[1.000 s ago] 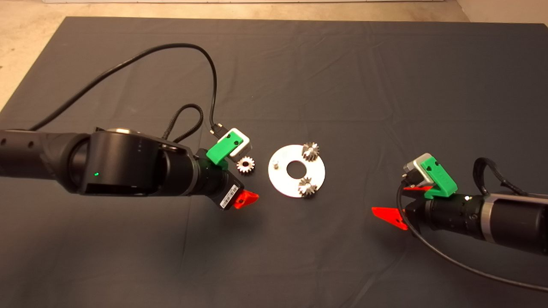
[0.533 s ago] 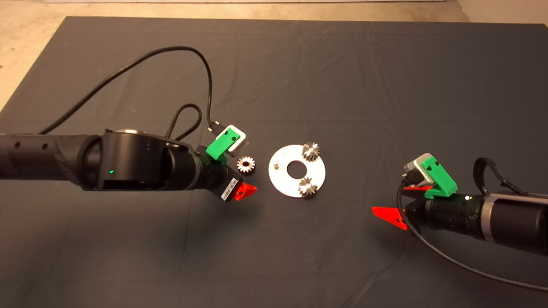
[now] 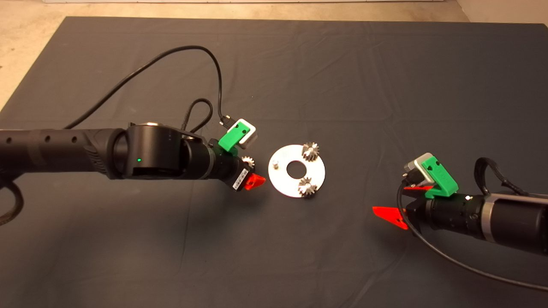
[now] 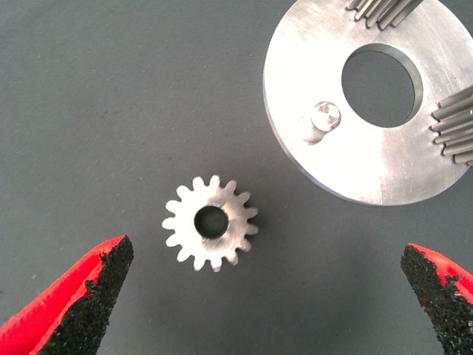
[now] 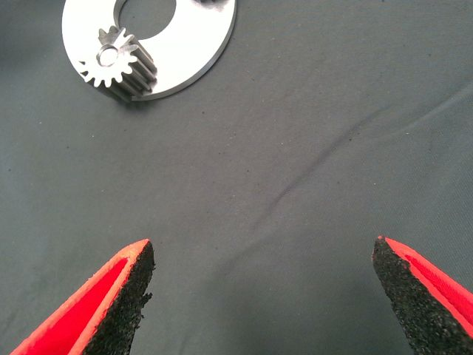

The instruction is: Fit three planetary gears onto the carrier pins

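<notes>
We have two planetary gears point(image 3: 311, 151) already seated on the carrier pins of the disc point(image 3: 282, 185), at roughly 1 and 5 o'clock around its central hole. The pin at 9 o'clock point(image 3: 276, 164) stands bare.

The third gear point(image 4: 211, 222) lies flat on the dark mat point(image 3: 342, 77), bore axis vertical, just beside the disc on its 9 o'clock side. In the head view it is mostly hidden under the left gripper point(image 3: 252, 171).

The left gripper hovers directly over this gear, fingers point(image 4: 81, 303) spread wide, one on each side of the gear and touching nothing. In the wrist view the gear sits between the pads, nearer one of them. We judge that a centring correction is needed before descent.

The left arm is clearly the nearer. The right gripper point(image 3: 400, 205) waits at 4 o'clock, well apart from the disc, fingers point(image 5: 111, 299) spread and empty.

The mat is cloth with slight wrinkles, but the thick gear offers good height for grasping. Clearance toward the disc edge is tight.
</notes>
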You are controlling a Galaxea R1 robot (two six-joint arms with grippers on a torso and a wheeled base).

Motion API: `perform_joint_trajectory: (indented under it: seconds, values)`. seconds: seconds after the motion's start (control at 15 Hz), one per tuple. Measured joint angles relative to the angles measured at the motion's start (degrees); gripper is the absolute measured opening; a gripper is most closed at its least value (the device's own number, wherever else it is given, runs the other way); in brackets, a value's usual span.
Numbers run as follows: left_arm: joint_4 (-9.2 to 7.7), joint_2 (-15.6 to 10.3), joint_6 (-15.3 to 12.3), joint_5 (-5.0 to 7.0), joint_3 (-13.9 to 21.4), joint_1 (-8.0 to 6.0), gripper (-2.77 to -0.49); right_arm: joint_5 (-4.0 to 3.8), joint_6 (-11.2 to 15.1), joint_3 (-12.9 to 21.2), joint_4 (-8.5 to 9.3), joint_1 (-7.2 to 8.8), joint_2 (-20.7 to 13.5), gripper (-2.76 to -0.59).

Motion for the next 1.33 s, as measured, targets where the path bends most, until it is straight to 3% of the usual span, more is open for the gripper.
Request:
perform_joint_trajectory:
  seconds: [0.33, 0.47, 0.6, 0.87, 1.33]
  values:
    - [0.07, 0.1, 1.5, -0.09, -1.5, 1.87, -0.62, 0.00, 0.0, 0.0, -0.13, 0.00, 0.0, -1.16]
    - [0.41, 0.1, 1.6, -0.22, -1.7, 1.84, -0.62, 0.00, 0.0, 0.0, -0.15, -0.02, 0.0, -1.16]
    - [1.36, 0.4, 1.6, -1.10, -2.5, 1.84, -0.62, 0.01, 0.0, 0.0, -0.15, -0.02, 0.0, -1.16]
    - [1.56, 1.5, 2.3, -1.43, -3.6, 1.88, -0.62, 0.01, 0.0, 0.0, -0.17, -0.02, -0.3, -1.16]
    - [2.41, 1.5, 2.4, -1.78, -3.6, 3.41, -0.62, 0.00, 0.0, 0.0, -0.20, -0.02, -0.3, -1.16]
